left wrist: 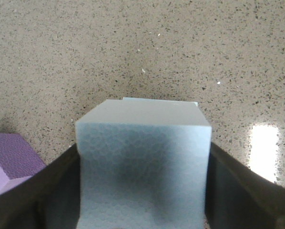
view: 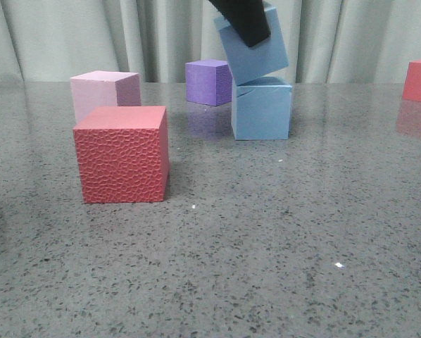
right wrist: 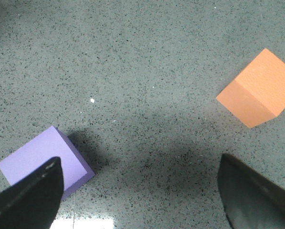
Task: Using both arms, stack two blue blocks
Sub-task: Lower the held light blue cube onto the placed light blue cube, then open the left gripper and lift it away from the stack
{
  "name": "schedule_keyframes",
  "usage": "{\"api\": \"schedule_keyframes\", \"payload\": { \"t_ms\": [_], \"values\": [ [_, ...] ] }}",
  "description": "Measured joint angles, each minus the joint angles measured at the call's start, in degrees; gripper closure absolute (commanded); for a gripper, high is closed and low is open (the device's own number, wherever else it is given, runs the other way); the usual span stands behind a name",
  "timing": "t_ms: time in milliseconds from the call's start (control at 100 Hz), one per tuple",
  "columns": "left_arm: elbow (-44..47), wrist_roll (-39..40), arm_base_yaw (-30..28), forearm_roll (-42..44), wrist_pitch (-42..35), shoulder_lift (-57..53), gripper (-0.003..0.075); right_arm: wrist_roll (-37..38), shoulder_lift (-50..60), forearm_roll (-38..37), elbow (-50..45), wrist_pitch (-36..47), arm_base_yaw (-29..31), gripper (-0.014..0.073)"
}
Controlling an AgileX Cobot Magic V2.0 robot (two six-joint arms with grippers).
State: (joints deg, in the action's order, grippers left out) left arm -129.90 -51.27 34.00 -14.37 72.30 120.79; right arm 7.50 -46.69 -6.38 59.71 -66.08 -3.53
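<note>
Lower blue block (left wrist: 159, 100) mostly visible.

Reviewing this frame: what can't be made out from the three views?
- Front view: left hand cut off by the top edge; it hides part of the tilted upper blue block.
- Left wrist view: held block hides the lower blue block.
- Right wrist view: right hand fingers partly cut off.

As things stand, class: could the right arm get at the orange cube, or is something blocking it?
Probably yes. The right gripper has its jaws open and empty, and only bare table lies between it and the orange cube. The purple cube sits well aside.
</note>
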Motion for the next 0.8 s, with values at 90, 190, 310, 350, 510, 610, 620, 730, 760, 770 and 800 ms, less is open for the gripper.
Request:
{"api": "schedule_keyframes", "payload": {
  "t_ms": [90,190,310,350,510,610,620,730,760,770,800],
  "values": [
    [0.00,0.00,0.00,0.00,0.00,0.00,0.0213,0.00,0.00,0.00,0.00,0.00,0.00,-0.0053],
    [0.00,0.00,0.00,0.00,0.00,0.00,0.0199,0.00,0.00,0.00,0.00,0.00,0.00,-0.0053],
    [0.00,0.00,0.00,0.00,0.00,0.00,0.0195,0.00,0.00,0.00,0.00,0.00,0.00,-0.0053],
    [0.00,-0.03,0.00,0.00,0.00,0.00,0.0183,0.00,0.00,0.00,0.00,0.00,0.00,-0.0053],
    [0.00,-0.03,0.00,0.00,0.00,0.00,0.0110,0.00,0.00,0.00,0.00,0.00,0.00,-0.0053],
    [0.00,-0.03,0.00,0.00,0.00,0.00,0.0072,0.00,0.00,0.00,0.00,0.00,0.00,-0.0053],
    [0.00,-0.03,0.00,0.00,0.00,0.00,0.0069,0.00,0.00,0.00,0.00,0.00,0.00,-0.0053],
    [0.00,-0.03,0.00,0.00,0.00,0.00,0.0043,0.00,0.00,0.00,0.00,0.00,0.00,-0.0053],
    [0.00,-0.03,0.00,0.00,0.00,0.00,0.0043,0.00,0.00,0.00,0.00,0.00,0.00,-0.0053],
    [0.00,-0.03,0.00,0.00,0.00,0.00,0.0043,0.00,0.00,0.00,0.00,0.00,0.00,-0.0053],
    [0.00,-0.03,0.00,0.00,0.00,0.00,0.0043,0.00,0.00,0.00,0.00,0.00,0.00,-0.0053]
  ]
}}
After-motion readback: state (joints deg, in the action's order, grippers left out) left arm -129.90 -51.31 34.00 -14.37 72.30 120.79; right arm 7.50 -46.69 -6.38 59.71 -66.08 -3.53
